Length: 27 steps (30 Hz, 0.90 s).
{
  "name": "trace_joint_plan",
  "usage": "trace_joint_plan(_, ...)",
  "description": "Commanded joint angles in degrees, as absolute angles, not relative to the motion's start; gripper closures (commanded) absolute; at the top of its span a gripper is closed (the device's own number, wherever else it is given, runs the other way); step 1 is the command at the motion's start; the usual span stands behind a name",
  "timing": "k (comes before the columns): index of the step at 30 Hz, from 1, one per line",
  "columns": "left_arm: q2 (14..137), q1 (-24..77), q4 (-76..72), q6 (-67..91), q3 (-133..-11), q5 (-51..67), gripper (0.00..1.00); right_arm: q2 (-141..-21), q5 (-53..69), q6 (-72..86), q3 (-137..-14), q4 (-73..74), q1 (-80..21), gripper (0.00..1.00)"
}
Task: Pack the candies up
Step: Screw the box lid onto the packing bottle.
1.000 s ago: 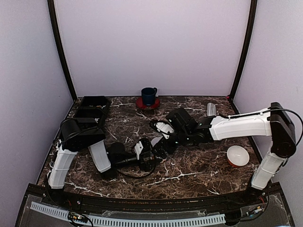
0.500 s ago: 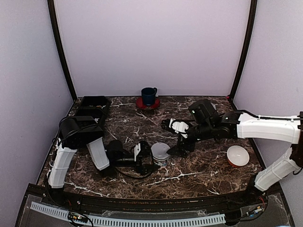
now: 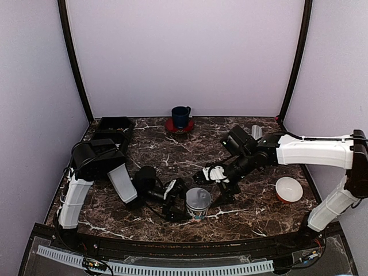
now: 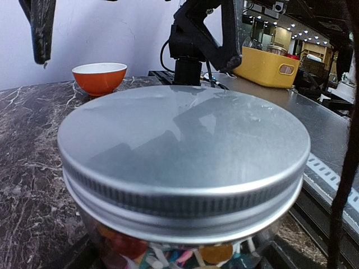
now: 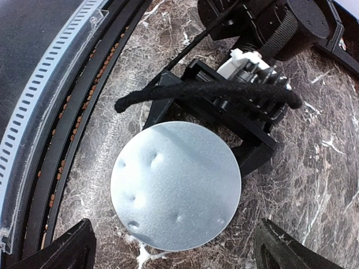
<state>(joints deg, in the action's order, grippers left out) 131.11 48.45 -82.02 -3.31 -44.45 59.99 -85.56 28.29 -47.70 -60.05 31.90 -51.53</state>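
A clear jar [image 3: 198, 208] with a silver screw lid [image 4: 185, 145] stands near the table's front edge. The candies [image 4: 168, 255] show through the glass under the lid as small multicoloured pieces and pale sticks. My left gripper [image 3: 183, 202] reaches in from the left, its black fingers [image 5: 255, 154] closed on either side of the jar. My right gripper [image 5: 174, 252] hangs open just above and behind the lid [image 5: 175, 185]. Its two fingertips stand wide apart with nothing between them.
An orange bowl [image 3: 288, 188] sits at the right. A blue mug on a red saucer [image 3: 180, 117] stands at the back centre, a black bin [image 3: 112, 129] at the back left and a clear cylinder [image 3: 257, 133] at the back right. The table's front rail [image 5: 50, 101] runs close by the jar.
My left gripper has carried the jar toward the front edge and slightly right. The right gripper lifted off the jar, swung right, then came back over the lid.
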Motion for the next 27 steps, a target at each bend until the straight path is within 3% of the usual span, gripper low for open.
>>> trace_joint_plan(1, 128.93, 48.08, -77.01, -3.55, -45.52, 65.39, 0.14, -88.08, 31.98, -53.07, -63.24, 34.92, -51.97, 0.02)
trace_joint_plan(27, 129.02, 48.12, -72.95, -5.08, -46.79, 66.55, 0.14, -97.78, 36.32, -52.74, -69.81, 34.49, -53.06, 0.01)
